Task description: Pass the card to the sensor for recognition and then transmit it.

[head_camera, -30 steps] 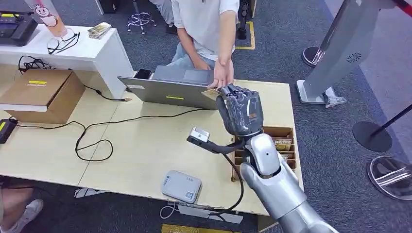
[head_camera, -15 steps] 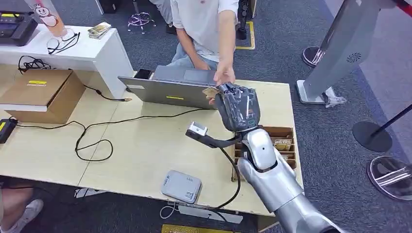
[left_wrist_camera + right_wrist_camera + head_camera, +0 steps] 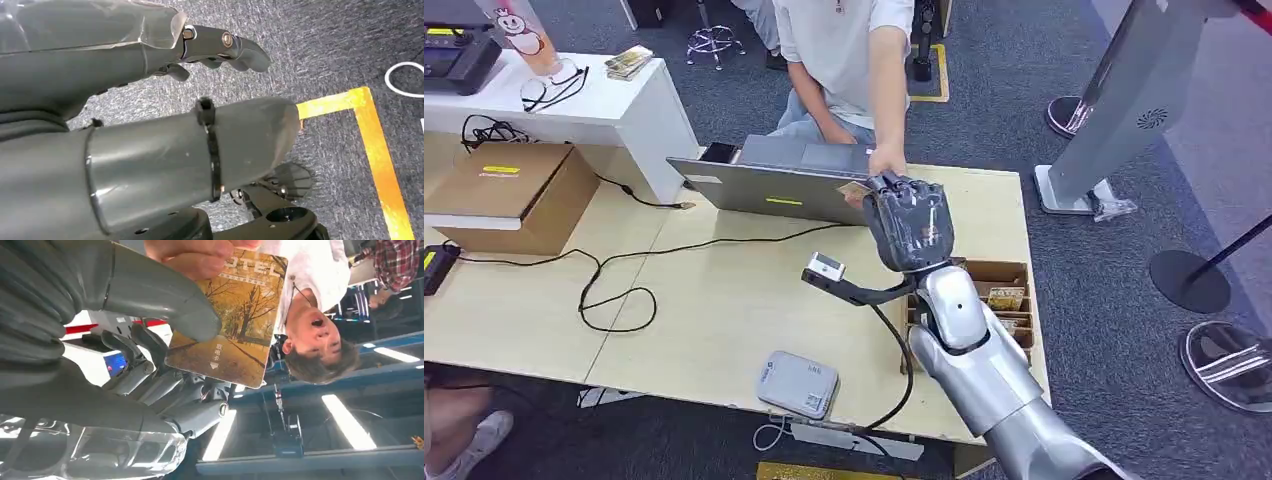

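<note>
A golden-yellow hotel card point(image 3: 235, 320) with an autumn-tree picture is pinched between the thumb and fingers of my right hand point(image 3: 911, 222), raised over the far side of the table beside the laptop point(image 3: 774, 180). In the head view only the card's edge point(image 3: 856, 188) peeks out left of the hand. A person's hand point(image 3: 886, 162) reaches across and grips the card's far end; its fingers point(image 3: 200, 255) lie on the card. The grey card sensor point(image 3: 797, 384) lies flat near the table's front edge. My left hand point(image 3: 125, 100) hangs over carpet, holding nothing, fingers loosely apart.
A wooden card box point(image 3: 999, 295) with several cards sits at the table's right edge, under my right arm. A black cable point(image 3: 614, 290) loops across the table's middle. A cardboard box point(image 3: 514, 190) stands at left. The person point(image 3: 844, 50) sits behind the laptop.
My right hand with the card has drifted slightly left and away from me. The person's hand has come down from above onto the card's end.
</note>
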{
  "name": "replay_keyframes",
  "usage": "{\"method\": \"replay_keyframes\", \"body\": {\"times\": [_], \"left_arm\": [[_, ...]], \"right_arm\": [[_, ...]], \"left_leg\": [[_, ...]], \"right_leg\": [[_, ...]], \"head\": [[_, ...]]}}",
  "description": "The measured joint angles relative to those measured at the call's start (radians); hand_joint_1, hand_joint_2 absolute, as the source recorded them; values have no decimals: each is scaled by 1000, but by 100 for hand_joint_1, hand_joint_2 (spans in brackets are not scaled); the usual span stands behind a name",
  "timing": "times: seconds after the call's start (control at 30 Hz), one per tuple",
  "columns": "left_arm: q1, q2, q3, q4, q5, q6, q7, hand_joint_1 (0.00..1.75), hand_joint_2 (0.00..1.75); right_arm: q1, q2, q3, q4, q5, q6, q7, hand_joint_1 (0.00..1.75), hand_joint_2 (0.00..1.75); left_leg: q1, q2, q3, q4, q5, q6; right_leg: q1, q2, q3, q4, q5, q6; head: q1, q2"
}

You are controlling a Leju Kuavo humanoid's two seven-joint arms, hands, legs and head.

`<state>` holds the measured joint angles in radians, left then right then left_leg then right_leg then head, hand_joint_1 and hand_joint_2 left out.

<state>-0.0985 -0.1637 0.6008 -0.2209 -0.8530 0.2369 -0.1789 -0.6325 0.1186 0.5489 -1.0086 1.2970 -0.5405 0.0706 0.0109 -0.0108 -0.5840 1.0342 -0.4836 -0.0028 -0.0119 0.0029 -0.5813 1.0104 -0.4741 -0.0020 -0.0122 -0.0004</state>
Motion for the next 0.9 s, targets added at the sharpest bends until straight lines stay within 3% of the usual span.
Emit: {"method": "replay_keyframes", "body": {"times": [0.8, 0.83, 0.87, 0.9], "left_arm": [[3, 0, 0, 0, 8, 2, -3, 0, 0], [3, 0, 0, 0, 9, 3, -3, 0, 0], [3, 0, 0, 0, 9, 3, -4, 0, 0], [3, 0, 0, 0, 10, 3, -6, 0, 0]], "right_arm": [[-4, 2, 0, 46, 0, -4, 6, 175, 175], [-4, 2, 0, 48, 0, -4, 6, 143, 175], [-5, 2, 0, 50, 0, -5, 5, 0, 175], [-5, 2, 0, 51, 0, -6, 5, 0, 175]], "left_leg": [[0, 0, 0, 0, 0, 0], [0, 0, 0, 0, 0, 0], [0, 0, 0, 0, 0, 0], [0, 0, 0, 0, 0, 0]], "right_leg": [[0, 0, 0, 0, 0, 0], [0, 0, 0, 0, 0, 0], [0, 0, 0, 0, 0, 0], [0, 0, 0, 0, 0, 0]], "head": [[0, 0], [0, 0], [0, 0], [0, 0]]}}
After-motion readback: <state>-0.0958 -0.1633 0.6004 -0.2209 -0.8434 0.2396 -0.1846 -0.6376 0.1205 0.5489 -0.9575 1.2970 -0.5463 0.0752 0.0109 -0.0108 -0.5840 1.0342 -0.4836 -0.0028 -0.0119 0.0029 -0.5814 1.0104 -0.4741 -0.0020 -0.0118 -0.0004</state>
